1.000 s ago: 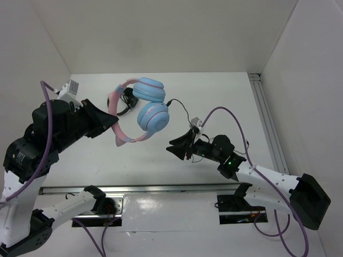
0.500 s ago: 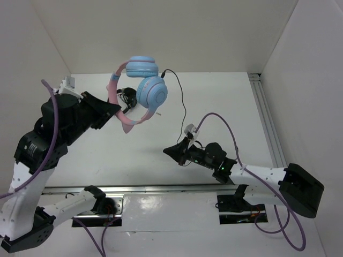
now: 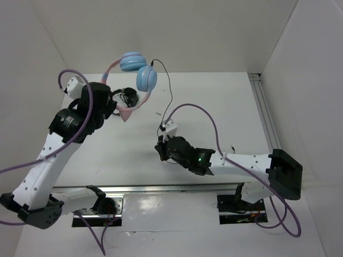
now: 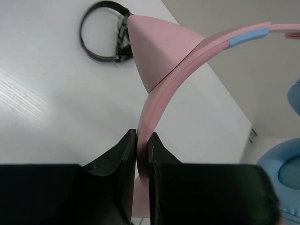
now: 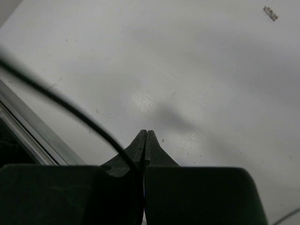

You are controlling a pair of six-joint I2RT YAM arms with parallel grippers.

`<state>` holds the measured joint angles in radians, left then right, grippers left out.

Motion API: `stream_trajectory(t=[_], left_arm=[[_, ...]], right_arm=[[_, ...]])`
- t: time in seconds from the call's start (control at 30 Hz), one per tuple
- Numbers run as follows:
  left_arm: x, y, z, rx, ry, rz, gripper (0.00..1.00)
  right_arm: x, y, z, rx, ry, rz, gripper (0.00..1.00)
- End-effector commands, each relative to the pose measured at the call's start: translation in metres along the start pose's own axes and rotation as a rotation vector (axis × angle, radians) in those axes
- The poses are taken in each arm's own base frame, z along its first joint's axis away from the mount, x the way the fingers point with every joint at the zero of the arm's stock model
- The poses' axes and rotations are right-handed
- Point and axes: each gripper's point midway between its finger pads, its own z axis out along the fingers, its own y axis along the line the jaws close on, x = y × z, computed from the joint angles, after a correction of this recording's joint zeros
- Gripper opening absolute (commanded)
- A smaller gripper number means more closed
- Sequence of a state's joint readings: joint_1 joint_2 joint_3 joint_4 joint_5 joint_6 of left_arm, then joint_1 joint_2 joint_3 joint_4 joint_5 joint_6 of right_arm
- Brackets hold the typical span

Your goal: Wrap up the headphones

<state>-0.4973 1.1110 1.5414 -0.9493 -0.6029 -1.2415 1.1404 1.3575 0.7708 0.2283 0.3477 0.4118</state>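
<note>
Over the table (image 3: 225, 107), headphones (image 3: 136, 69) sank; right hand (image 5: 146, 134) closed.

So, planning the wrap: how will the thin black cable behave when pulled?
Probably floppy: the cable hangs in a loose curve from the ear cup to the right gripper. Being thin, it may slip out of that shut grip. It likely weighs little beside the headphones in the left gripper.

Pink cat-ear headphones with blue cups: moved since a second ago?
Yes. The pink cat-ear headphones went up-frame and left: their blue cups, earlier right of the small black headphones, now sit above them.
</note>
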Motion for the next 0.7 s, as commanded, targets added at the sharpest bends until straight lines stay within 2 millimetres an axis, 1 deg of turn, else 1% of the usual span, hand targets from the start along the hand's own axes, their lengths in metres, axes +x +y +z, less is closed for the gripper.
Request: stream_trajectory(t=[0.0, 0.03, 0.07, 0.1, 0.17, 0.2, 0.23, 0.27, 0.3, 0.33, 0.37, 0.4, 0.43, 0.47, 0.5, 0.53, 0.57, 0.6, 0.63, 0.67], left_arm=[[-0.033, -0.001, 0.018, -0.089, -0.191, -0.035, 0.00], [-0.032, 0.003, 0.022, -0.115, -0.200, -0.018, 0.00], [-0.035, 0.009, 0.023, -0.155, -0.210, 0.002, 0.00], [-0.038, 0.016, 0.031, -0.209, -0.238, 0.040, 0.00], [-0.041, 0.024, 0.038, -0.286, -0.259, 0.090, 0.00], [-0.045, 0.032, 0.033, -0.345, -0.260, 0.135, 0.00], [-0.043, 0.039, 0.046, -0.421, -0.276, 0.177, 0.00], [-0.042, 0.042, 0.050, -0.458, -0.279, 0.204, 0.00], [-0.043, 0.043, 0.051, -0.488, -0.283, 0.221, 0.00], [-0.038, 0.052, 0.054, -0.533, -0.254, 0.303, 0.00], [-0.034, 0.056, 0.063, -0.568, -0.239, 0.352, 0.00], [-0.028, 0.057, 0.066, -0.573, -0.206, 0.378, 0.00], [-0.017, 0.066, 0.072, -0.584, -0.136, 0.502, 0.00], [-0.010, 0.065, 0.081, -0.573, -0.118, 0.528, 0.00], [-0.004, 0.067, 0.086, -0.568, -0.094, 0.571, 0.00], [0.005, 0.079, 0.089, -0.578, -0.042, 0.661, 0.00], [0.013, 0.082, 0.091, -0.573, -0.015, 0.702, 0.00], [0.015, 0.079, 0.095, -0.539, -0.009, 0.717, 0.00], [0.024, 0.086, 0.095, -0.536, 0.021, 0.764, 0.00], [0.026, 0.087, 0.095, -0.515, 0.051, 0.811, 0.00]], right_arm=[[0.014, -0.009, -0.019, 0.157, 0.142, -0.114, 0.00], [0.015, -0.007, -0.025, 0.164, 0.162, -0.155, 0.00], [0.031, -0.005, -0.038, 0.170, 0.238, -0.228, 0.00], [0.019, 0.009, -0.047, 0.146, 0.239, -0.239, 0.00], [0.019, 0.016, -0.062, 0.152, 0.278, -0.295, 0.00], [0.028, 0.015, -0.080, 0.167, 0.340, -0.359, 0.00], [0.014, 0.026, -0.088, 0.164, 0.318, -0.362, 0.00], [0.009, 0.029, -0.095, 0.175, 0.315, -0.381, 0.00], [0.005, 0.017, -0.109, 0.240, 0.327, -0.439, 0.00], [-0.009, 0.032, -0.119, 0.228, 0.295, -0.427, 0.00], [-0.014, 0.031, -0.127, 0.243, 0.289, -0.441, 0.00], [-0.020, 0.019, -0.135, 0.308, 0.287, -0.501, 0.00], [-0.033, 0.020, -0.140, 0.330, 0.254, -0.491, 0.00], [-0.036, 0.016, -0.144, 0.357, 0.244, -0.530, 0.00], [-0.047, 0.001, -0.151, 0.430, 0.221, -0.591, 0.00], [-0.059, -0.001, -0.156, 0.457, 0.193, -0.568, 0.00], [-0.064, -0.006, -0.158, 0.489, 0.184, -0.591, 0.00], [-0.076, -0.015, -0.165, 0.538, 0.160, -0.638, 0.00], [-0.085, -0.016, -0.169, 0.542, 0.142, -0.652, 0.00], [-0.088, -0.018, -0.171, 0.537, 0.142, -0.665, 0.00]])
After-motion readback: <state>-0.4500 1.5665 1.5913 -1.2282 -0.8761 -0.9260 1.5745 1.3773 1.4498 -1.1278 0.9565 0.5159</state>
